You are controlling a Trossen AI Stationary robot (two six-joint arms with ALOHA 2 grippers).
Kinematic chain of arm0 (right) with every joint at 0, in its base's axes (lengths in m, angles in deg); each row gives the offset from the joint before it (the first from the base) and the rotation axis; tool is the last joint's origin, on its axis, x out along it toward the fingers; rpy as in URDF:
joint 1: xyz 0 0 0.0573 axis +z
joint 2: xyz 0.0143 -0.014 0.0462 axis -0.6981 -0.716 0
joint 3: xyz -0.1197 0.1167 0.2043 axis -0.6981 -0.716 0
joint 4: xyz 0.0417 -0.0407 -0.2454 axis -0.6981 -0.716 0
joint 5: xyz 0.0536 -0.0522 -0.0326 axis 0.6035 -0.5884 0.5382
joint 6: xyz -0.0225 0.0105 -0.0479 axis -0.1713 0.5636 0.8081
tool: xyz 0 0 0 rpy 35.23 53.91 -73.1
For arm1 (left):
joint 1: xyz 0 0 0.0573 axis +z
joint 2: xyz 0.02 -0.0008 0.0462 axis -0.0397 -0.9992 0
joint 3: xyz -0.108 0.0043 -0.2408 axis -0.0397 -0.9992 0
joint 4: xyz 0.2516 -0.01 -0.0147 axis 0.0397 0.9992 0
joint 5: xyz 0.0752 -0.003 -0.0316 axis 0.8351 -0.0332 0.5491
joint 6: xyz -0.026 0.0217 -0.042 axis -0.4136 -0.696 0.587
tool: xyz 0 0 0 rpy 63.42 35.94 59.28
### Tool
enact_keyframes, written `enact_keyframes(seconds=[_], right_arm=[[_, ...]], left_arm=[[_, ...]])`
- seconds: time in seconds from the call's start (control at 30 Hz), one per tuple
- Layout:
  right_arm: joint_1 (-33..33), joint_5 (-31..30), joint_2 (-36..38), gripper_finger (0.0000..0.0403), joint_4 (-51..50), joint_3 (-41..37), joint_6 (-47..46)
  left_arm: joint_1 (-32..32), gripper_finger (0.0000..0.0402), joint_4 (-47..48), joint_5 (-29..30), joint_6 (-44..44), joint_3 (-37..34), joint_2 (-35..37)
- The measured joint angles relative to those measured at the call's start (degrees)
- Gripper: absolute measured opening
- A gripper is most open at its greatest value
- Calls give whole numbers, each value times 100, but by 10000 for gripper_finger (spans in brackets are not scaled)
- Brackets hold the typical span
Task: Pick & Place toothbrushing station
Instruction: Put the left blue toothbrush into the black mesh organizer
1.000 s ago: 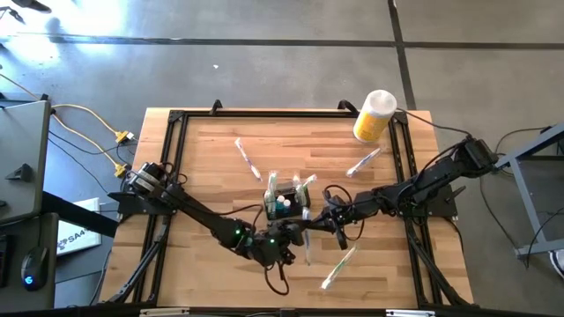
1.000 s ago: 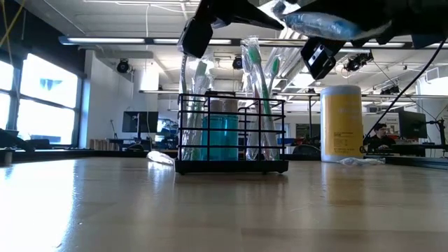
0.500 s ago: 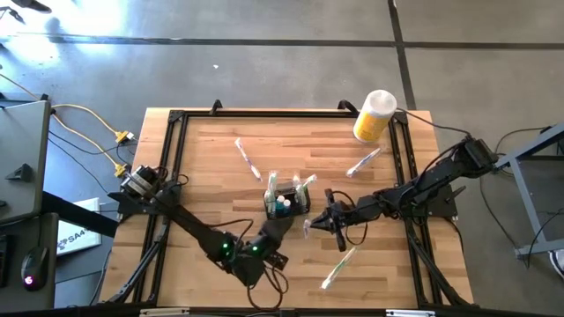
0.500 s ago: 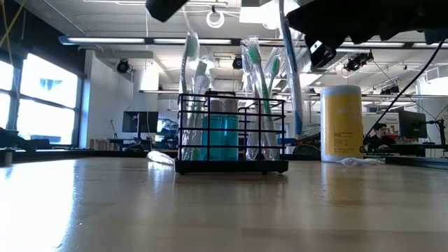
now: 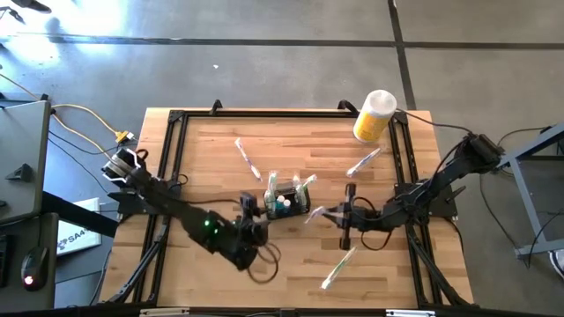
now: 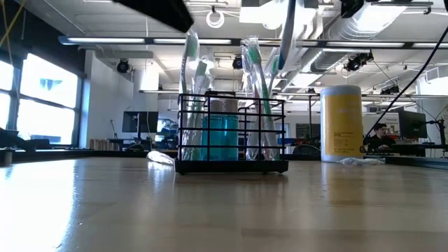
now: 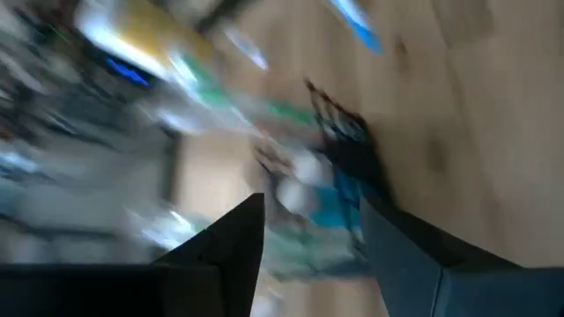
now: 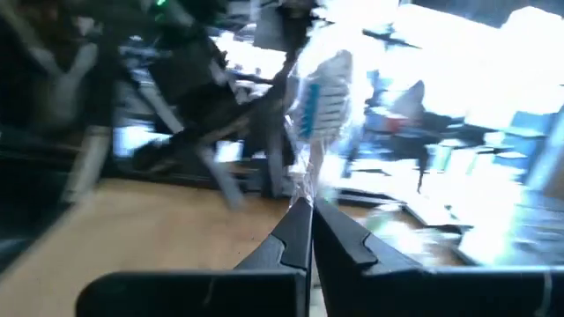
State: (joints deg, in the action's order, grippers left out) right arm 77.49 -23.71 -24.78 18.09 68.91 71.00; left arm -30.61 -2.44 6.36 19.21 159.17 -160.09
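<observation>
The toothbrushing station (image 5: 286, 201) is a black wire-mesh caddy at the table's middle. It stands on its base and holds several wrapped toothbrushes and two teal bottles (image 6: 222, 136). My right gripper (image 5: 335, 215) is just right of it, shut on a clear-wrapped toothbrush (image 5: 315, 214) with blue bristles (image 8: 319, 99). In the low view this brush (image 6: 285, 31) stands above the caddy's right end. My left gripper (image 5: 251, 210) is open and empty at the caddy's near left corner. The caddy (image 7: 345, 167) shows ahead of its fingers. My right gripper pinches the wrapped toothbrush between its two fingertips (image 8: 300, 220), on the handle below the head (image 8: 307, 189). The fingers come level from the table's right. The brush is lifted clear of the table, near upright, beside the caddy's top.
A yellow cylinder with a white lid (image 5: 374, 116) stands at the far right corner. Loose wrapped toothbrushes lie far left of the caddy (image 5: 245, 158), far right of it (image 5: 363, 162) and near right of it (image 5: 339, 267). A black frame (image 5: 176, 119) edges the table.
My left gripper has drawn back from the toothbrush toward the table's left, ending at the caddy's near left corner. My right gripper has gone toward the table's right and up with the toothbrush, which has turned from level to near upright and risen above the caddy's top.
</observation>
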Motion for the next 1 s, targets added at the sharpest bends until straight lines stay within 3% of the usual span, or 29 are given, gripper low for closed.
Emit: enact_keyframes(seconds=[0.1,0.27,0.57,1.0], right_arm=[[-2,-507,-3,2,250,0,286],[-189,-929,-4,2,258,0,301],[-584,-779,-61,2,21,0,-145],[-940,-730,-814,3,-29,0,-927]], left_arm=[[195,180,259,-851,611,-117,27],[487,180,-370,-1695,625,-651,27],[387,180,-718,-1799,579,-804,58],[311,180,-770,-2017,525,-804,57]])
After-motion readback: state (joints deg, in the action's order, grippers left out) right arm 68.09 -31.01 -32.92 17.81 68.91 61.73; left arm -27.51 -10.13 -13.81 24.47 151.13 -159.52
